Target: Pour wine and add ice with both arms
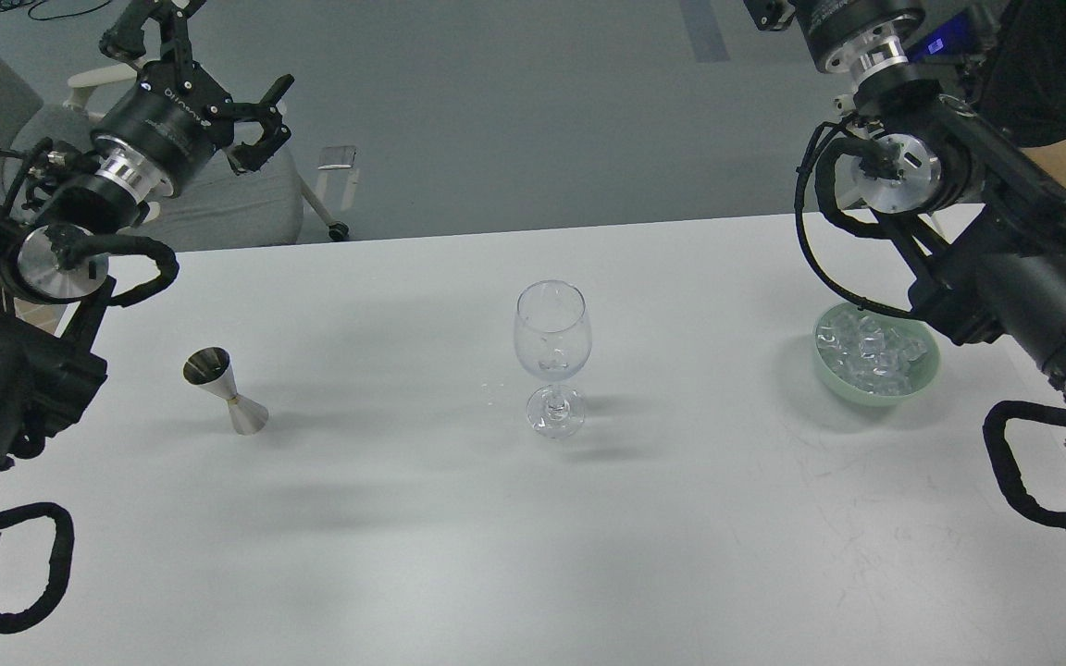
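An empty clear stemmed glass [551, 344] stands upright in the middle of the white table [533, 536]. To its left stands a small steel jigger [226, 389], upright; no wine shows anywhere. The ice [869, 354] lies heaped in a pale green bowl [875, 388] at the right, partly under my right arm [1005, 268]. My left gripper [266, 118] hangs open and empty beyond the table's far left edge, well above the jigger. My right gripper [767, 11] is cut off by the top edge, high above the bowl.
A grey and white chair [246, 199] stands behind the table's far left edge. Grey floor lies beyond the table. A dark figure or object [1065, 65] sits at the top right corner, behind my right arm.
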Controlling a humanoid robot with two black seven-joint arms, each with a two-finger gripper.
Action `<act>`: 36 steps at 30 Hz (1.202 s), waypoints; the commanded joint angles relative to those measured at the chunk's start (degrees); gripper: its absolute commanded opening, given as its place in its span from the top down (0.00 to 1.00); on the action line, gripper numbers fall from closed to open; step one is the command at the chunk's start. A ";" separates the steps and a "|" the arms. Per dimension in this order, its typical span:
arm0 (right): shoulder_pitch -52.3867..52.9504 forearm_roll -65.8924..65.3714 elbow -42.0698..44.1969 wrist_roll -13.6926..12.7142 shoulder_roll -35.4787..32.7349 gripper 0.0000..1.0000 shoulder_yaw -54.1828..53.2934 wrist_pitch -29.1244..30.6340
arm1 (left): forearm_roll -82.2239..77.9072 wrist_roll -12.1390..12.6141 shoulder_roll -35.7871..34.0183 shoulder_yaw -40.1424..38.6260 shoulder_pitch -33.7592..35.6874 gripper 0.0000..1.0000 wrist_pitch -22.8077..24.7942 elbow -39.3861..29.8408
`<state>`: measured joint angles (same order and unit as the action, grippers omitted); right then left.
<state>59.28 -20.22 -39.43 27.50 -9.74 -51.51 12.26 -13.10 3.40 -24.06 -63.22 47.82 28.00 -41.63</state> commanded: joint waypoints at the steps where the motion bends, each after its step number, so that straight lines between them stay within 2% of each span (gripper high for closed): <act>1: -1.27 0.09 -0.20 0.01 -0.71 0.00 0.00 0.13 | 0.00 0.11 0.33 0.12 -0.01 0.01 0.00 0.40; 12: -1.62 0.36 0.59 0.01 -0.89 0.00 -1.67 -0.13 | 0.18 -0.15 1.04 0.47 0.08 0.01 0.00 0.67; 18: -1.27 0.36 0.41 0.01 -0.71 0.00 -2.02 -0.31 | 3.08 -3.22 0.95 -0.68 -0.01 0.01 0.00 0.85; 23: -1.89 0.36 1.37 0.01 -0.98 0.00 -1.84 -0.57 | 2.64 -3.14 1.04 0.20 0.08 0.01 0.00 0.93; 27: -1.01 0.45 3.40 0.01 -0.89 0.00 -1.84 -0.66 | 2.46 -2.88 1.04 0.20 0.08 0.01 -3.30 0.85; 36: -1.62 0.53 2.96 0.10 -1.68 0.00 -2.02 -0.75 | 2.81 -2.61 1.12 0.20 0.17 0.01 -3.04 0.93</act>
<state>57.82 -19.78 -36.46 27.52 -11.00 -53.37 11.69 -10.14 0.51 -23.11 -63.15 47.93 24.76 -40.73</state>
